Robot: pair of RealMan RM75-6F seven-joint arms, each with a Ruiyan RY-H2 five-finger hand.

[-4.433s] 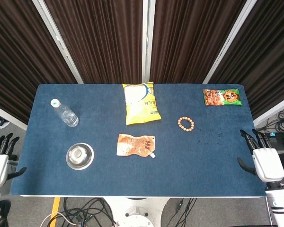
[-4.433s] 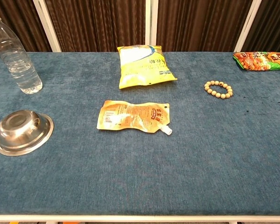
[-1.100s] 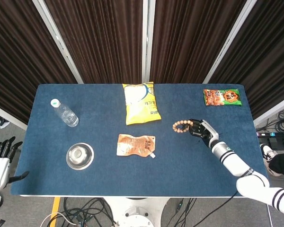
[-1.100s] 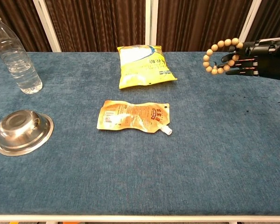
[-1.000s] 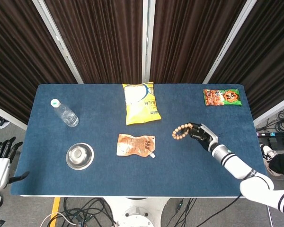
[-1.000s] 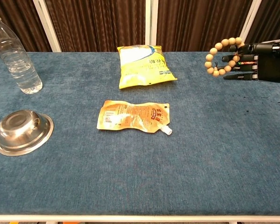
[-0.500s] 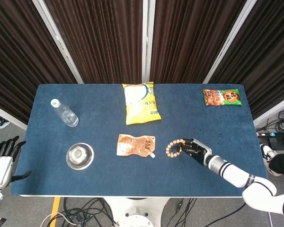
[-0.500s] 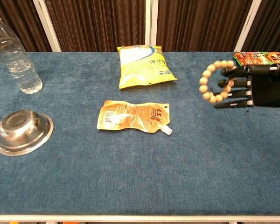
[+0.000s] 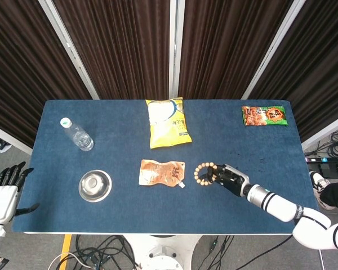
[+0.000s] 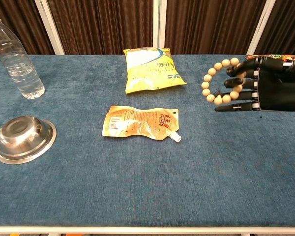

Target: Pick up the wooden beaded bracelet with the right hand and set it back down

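My right hand (image 9: 228,178) (image 10: 265,84) holds the wooden beaded bracelet (image 9: 203,174) (image 10: 217,82) in its fingertips, lifted above the blue table (image 9: 101,135). The ring of pale round beads hangs in front of the black fingers, just right of the orange spouted pouch (image 9: 161,172) (image 10: 140,122). My left hand (image 9: 3,197) is open, off the table's left edge near the front corner, holding nothing; the chest view does not show it.
A yellow snack bag (image 9: 168,122) (image 10: 150,69) lies at the back middle and an orange snack packet (image 9: 263,115) (image 10: 274,60) at the back right. A water bottle (image 9: 76,134) (image 10: 14,59) and a steel bowl (image 9: 94,185) (image 10: 23,137) stand on the left side.
My right hand has carried the bracelet from the back right toward the front and left, to beside the pouch. The left hand has barely shifted.
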